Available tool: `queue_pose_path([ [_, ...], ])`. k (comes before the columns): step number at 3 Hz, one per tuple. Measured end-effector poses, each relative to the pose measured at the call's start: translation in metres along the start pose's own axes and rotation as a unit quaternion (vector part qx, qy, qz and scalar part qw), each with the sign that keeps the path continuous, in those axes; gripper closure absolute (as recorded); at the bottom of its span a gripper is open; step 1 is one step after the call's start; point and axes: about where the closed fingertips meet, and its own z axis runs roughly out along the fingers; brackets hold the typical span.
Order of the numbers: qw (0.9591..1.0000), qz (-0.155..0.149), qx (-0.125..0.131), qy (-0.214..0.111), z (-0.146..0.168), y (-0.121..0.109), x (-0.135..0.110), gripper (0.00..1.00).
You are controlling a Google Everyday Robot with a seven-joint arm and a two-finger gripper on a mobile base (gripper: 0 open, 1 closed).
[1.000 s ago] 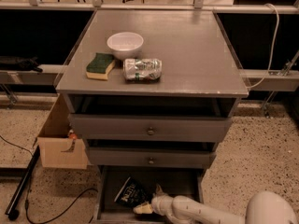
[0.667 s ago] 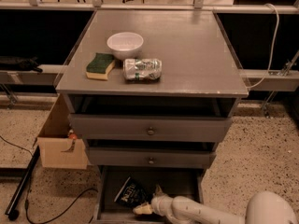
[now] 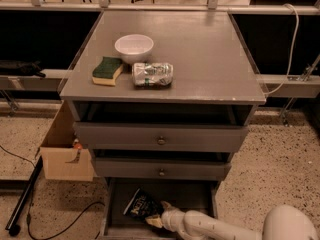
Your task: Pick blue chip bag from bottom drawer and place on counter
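The blue chip bag (image 3: pixel 139 204) lies crumpled on the dark floor of the open bottom drawer (image 3: pixel 192 196), towards its left side. My gripper (image 3: pixel 158 214) reaches in from the lower right on a white arm and sits at the bag's right edge, touching or nearly touching it. The counter (image 3: pixel 210 54) is the grey top of the cabinet above.
On the counter's left stand a white bowl (image 3: pixel 134 47), a green-and-yellow sponge (image 3: pixel 107 70) and a crushed silver-green can (image 3: pixel 152 74). Two knobbed drawers (image 3: pixel 161 140) sit slightly open above the bottom one. A cardboard box (image 3: pixel 65 154) and cables lie on the floor at the left.
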Motion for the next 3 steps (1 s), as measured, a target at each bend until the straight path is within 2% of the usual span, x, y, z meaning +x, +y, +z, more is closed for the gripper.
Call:
queue_pose_path([
  [3, 1.0, 0.0, 0.0, 0.0, 0.0001, 0.0001, 0.0, 1.0],
])
